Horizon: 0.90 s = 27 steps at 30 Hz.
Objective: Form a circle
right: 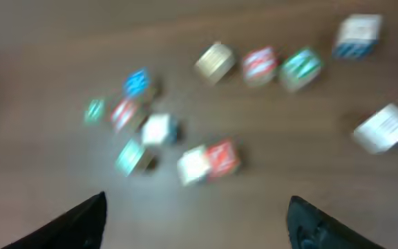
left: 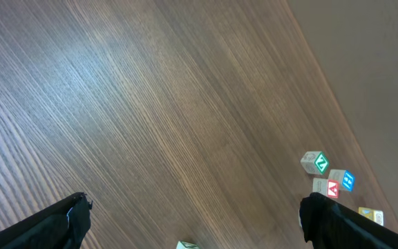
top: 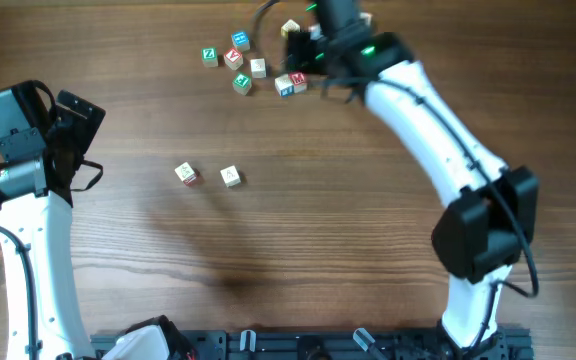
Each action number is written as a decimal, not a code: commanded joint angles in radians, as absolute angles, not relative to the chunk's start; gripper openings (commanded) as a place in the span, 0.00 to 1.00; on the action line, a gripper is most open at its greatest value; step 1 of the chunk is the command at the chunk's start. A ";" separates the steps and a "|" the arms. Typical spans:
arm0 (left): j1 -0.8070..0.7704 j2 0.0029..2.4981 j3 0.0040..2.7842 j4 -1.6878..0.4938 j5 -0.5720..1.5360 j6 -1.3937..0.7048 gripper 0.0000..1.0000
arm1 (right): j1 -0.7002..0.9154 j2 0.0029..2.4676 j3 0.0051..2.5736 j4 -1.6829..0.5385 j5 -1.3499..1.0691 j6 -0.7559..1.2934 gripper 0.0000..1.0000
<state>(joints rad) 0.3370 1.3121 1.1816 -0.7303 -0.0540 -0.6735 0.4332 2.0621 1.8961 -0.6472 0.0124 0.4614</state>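
The left gripper (left: 195, 202) is at the left side of the wooden table (top: 318, 240). Its fingers stand wide apart and there is nothing between them. A little to its right, about the middle of the table, lie two single blocks (top: 185, 174), side by side but not touching.

Farther out, the right arm (top: 418, 120) stretches across to the far side of the table. The right gripper (right: 197, 204) is spread wide too and holds nothing.

The circle (top: 292, 83) (really only a tight little group of pale letter blocks, one with red faces) lies on the far part of the table. It is just beside the right gripper, on its near side. The right wrist picture is blurred, so I cannot tell exactly how many of these blocks touch.

To the left of it is a loose bunch of blocks (top: 234, 57) with green, blue and red faces. Farthest of all, a pale block (top: 290, 28) sits close by the gripper.
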 commanded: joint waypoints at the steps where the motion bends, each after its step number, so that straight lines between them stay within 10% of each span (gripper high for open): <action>1: 0.342 1.328 1.178 -0.730 -0.045 -0.659 1.00 | 0.387 2.200 1.890 -0.561 -0.079 0.474 0.86; 14: 0.300 1.448 1.178 -0.738 -0.034 -0.662 1.00 | 0.422 2.373 1.898 -0.373 -0.033 1.208 0.78; 27: 0.287 1.448 1.178 -0.738 -0.034 -0.662 1.00 | 0.424 2.417 1.898 -0.436 0.001 1.288 0.69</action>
